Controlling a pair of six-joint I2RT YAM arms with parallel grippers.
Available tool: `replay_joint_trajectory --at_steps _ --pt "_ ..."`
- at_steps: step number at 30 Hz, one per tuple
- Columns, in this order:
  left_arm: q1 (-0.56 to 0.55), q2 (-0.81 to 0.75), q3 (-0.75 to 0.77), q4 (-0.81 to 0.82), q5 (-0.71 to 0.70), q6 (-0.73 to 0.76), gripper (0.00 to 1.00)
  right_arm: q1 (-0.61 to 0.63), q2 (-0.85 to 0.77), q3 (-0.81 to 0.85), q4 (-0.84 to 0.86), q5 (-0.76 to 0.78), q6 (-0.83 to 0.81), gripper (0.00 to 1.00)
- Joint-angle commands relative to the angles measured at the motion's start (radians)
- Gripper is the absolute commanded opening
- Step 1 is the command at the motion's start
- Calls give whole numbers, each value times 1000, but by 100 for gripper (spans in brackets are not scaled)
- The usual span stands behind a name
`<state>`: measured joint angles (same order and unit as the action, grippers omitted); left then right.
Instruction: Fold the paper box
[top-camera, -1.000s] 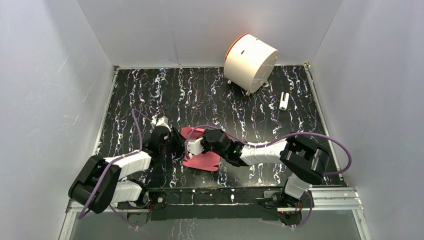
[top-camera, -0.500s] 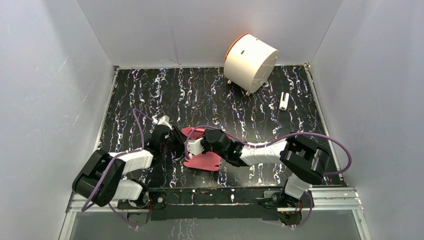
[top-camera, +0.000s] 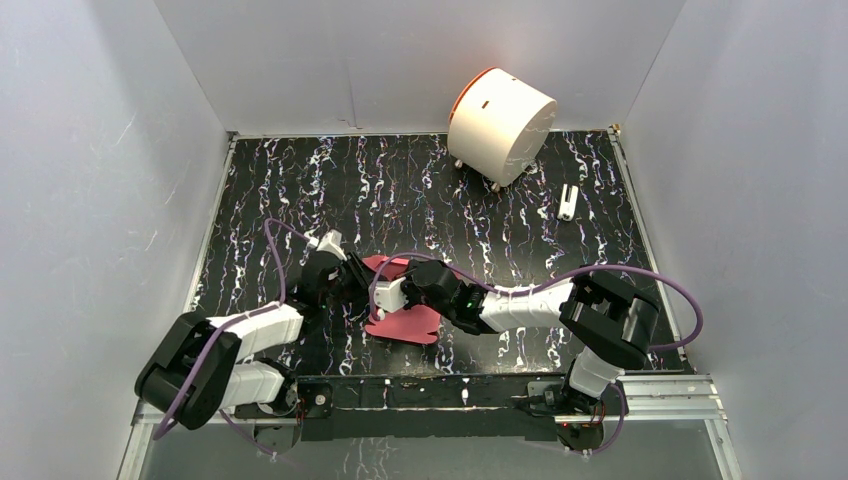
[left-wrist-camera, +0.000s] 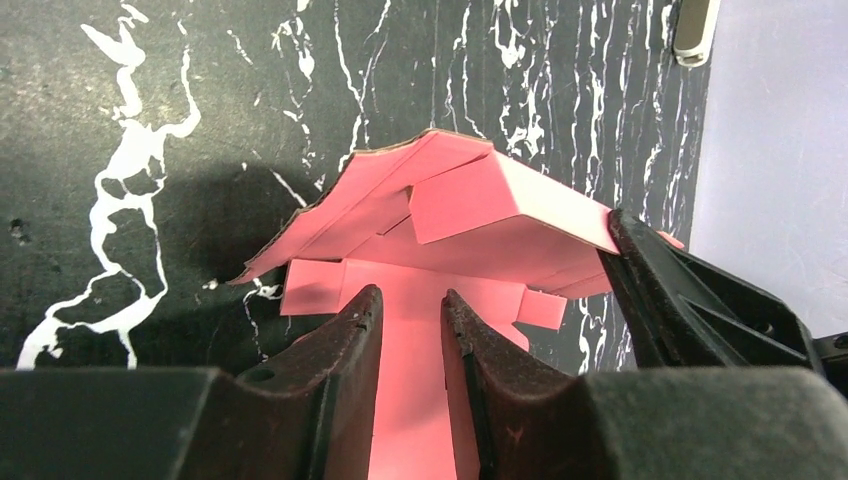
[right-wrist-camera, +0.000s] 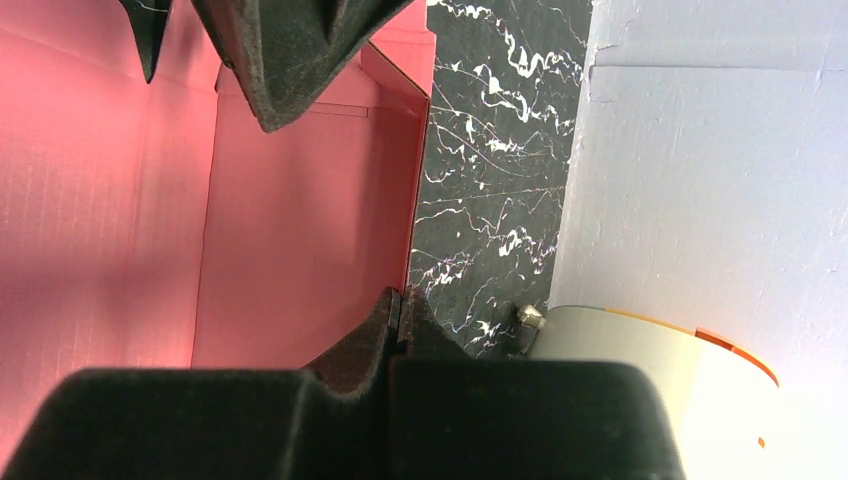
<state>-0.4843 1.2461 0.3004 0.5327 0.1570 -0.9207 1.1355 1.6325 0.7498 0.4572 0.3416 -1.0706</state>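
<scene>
The pink-red paper box (top-camera: 408, 322) lies partly folded near the table's front centre, one panel raised like a roof (left-wrist-camera: 480, 200) over the flat sheet. My left gripper (top-camera: 350, 283) reaches in from the left. Its jaws (left-wrist-camera: 410, 295) stand a narrow gap apart over a flat pink strip, gripping nothing. My right gripper (top-camera: 386, 295) comes in from the right and is shut (right-wrist-camera: 402, 295) on the edge of the upright pink panel (right-wrist-camera: 290, 200). Its black finger (left-wrist-camera: 690, 300) shows at the raised panel's right end in the left wrist view.
A large white cylinder with an orange rim (top-camera: 500, 120) stands at the back right on small feet. A small white object (top-camera: 568, 202) lies near the right edge. Grey walls enclose the black marbled table (top-camera: 300, 190) on three sides.
The left gripper's jaws have narrowed and its arm has shifted slightly toward the box. The right arm and the raised panel have stayed put.
</scene>
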Motion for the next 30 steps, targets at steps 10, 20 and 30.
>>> replay_joint_trajectory --at_steps 10,20,30 --pt "-4 -70 -39 -122 -163 30 37 12 -19 -18 -12 -12 -6 1" --pt "-4 55 -7 -39 -70 51 35 17 -19 -15 -12 -21 -3 0" --pt "-20 -52 -35 14 4 50 27 18 -23 -23 -1 -18 -3 0"
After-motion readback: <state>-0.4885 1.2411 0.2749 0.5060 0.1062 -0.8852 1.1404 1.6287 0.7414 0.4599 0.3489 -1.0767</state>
